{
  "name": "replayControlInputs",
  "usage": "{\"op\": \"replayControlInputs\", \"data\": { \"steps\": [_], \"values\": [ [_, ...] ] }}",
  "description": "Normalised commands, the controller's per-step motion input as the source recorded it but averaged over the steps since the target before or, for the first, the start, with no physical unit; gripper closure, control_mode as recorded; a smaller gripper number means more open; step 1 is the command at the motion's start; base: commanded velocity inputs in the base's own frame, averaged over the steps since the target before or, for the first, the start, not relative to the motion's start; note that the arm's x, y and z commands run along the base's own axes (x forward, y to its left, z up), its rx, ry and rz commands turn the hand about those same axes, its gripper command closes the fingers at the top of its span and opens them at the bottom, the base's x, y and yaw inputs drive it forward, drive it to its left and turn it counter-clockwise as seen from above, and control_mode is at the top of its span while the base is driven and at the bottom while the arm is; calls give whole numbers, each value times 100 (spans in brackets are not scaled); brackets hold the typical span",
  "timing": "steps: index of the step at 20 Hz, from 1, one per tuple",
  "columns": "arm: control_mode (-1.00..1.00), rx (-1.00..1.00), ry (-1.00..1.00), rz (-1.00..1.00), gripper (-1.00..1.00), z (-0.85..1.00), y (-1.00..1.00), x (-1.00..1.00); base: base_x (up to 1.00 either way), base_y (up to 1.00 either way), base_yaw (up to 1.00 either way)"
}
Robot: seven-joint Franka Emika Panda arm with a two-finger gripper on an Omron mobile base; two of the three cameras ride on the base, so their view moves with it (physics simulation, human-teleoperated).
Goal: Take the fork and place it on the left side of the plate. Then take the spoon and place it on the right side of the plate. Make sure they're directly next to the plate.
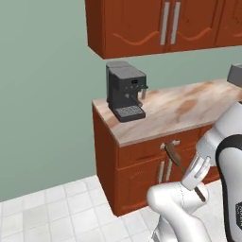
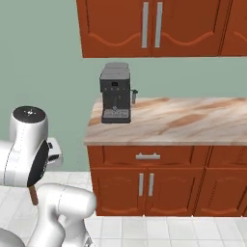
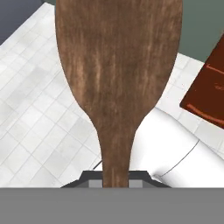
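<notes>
The dark brown wooden spoon (image 3: 118,65) is held low in front of the cabinets, and its broad bowl looms close in the hand view. My gripper (image 3: 116,180) is shut on its thin handle. In the left base view the spoon (image 1: 173,154) slants through my gripper (image 1: 191,173), bowl end up and to the left, handle end poking out lower right. In the right base view a brown end of the spoon (image 2: 33,195) sticks out below the arm. The fork and the plate are out of view.
A dark grey coffee machine (image 1: 125,92) (image 2: 116,92) stands at the left end of a marbled counter (image 1: 189,108) (image 2: 183,123). Red-brown base cabinets (image 2: 144,185) and wall cabinets (image 2: 154,26) surround it. White floor tiles (image 1: 52,212) lie below. A grey object (image 1: 235,73) sits at the counter's right edge.
</notes>
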Motion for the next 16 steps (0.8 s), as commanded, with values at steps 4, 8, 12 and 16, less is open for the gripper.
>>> {"op": "replayControlInputs", "data": {
  "steps": [4,8,12,16],
  "values": [
    [100,0,0,0,100,0,0,0,-100,70,-8],
    [100,0,0,0,100,0,0,0,-100,60,-8],
    [100,0,0,0,100,0,0,0,-100,53,-7],
    [100,0,0,0,100,0,0,0,-100,55,-7]
  ]
}}
